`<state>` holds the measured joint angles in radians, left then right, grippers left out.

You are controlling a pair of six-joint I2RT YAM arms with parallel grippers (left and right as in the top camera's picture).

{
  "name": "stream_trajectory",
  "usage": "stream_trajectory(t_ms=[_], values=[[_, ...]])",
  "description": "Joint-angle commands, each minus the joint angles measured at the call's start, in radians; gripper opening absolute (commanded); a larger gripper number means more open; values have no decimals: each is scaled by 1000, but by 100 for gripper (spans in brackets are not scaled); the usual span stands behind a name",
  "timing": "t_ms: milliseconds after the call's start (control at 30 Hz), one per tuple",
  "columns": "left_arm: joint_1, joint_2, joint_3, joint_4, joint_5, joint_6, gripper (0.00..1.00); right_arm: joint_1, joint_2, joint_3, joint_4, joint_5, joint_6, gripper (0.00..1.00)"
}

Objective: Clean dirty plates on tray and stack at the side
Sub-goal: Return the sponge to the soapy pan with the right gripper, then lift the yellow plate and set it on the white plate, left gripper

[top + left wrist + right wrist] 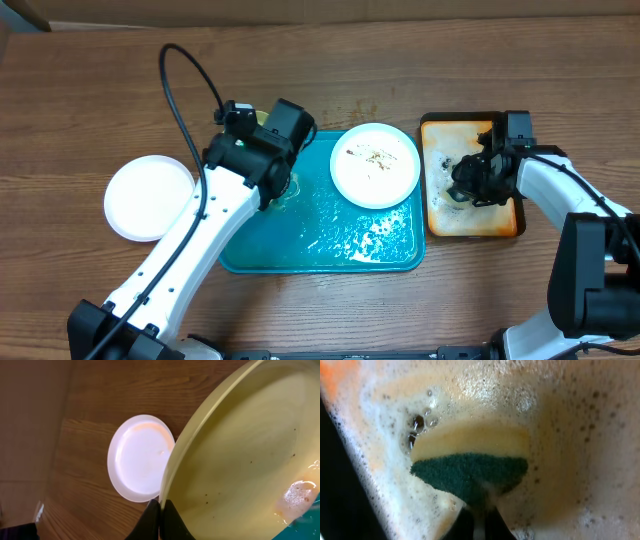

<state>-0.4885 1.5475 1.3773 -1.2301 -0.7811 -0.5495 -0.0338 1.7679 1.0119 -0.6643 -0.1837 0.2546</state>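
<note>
My left gripper (161,510) is shut on the rim of the pale yellow-green plate (240,450), which is tilted over the left end of the teal tray (320,245). From overhead the arm hides most of this plate (287,190). It has small specks and a foamy wet patch. A clean white plate (150,197) lies on the table left of the tray and also shows in the left wrist view (140,457). A white plate with brown smears (375,165) lies on the tray's far right corner. My right gripper (479,517) is shut on a yellow-and-green sponge (470,460).
The sponge rests in soapy foam in the small orange, black-rimmed tray (500,215), right of the teal tray. Foam and water lie on the teal tray's floor (365,240). A black cable (180,70) loops above the left arm.
</note>
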Motion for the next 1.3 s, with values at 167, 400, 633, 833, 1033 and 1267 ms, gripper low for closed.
stream_trajectory(t_ms=[167, 400, 633, 833, 1033, 1267], values=[[-84, -20, 19, 0, -175, -34, 4, -1, -76, 171, -159, -28, -41, 4], [-115, -20, 19, 0, -179, -35, 4, -1, -84, 159, -195, 1, -88, 4], [-121, -20, 18, 0, -169, -35, 4, 0, -33, 68, -97, 33, -87, 4], [-121, -20, 13, -1, -163, -35, 4, 0, 3, -2, -5, 34, -87, 4], [-121, -20, 3, -4, -160, -34, 4, 0, 22, -20, 16, 34, -87, 4], [-121, -20, 0, -4, -161, -34, 4, 0, -24, 61, -81, 25, -80, 4]])
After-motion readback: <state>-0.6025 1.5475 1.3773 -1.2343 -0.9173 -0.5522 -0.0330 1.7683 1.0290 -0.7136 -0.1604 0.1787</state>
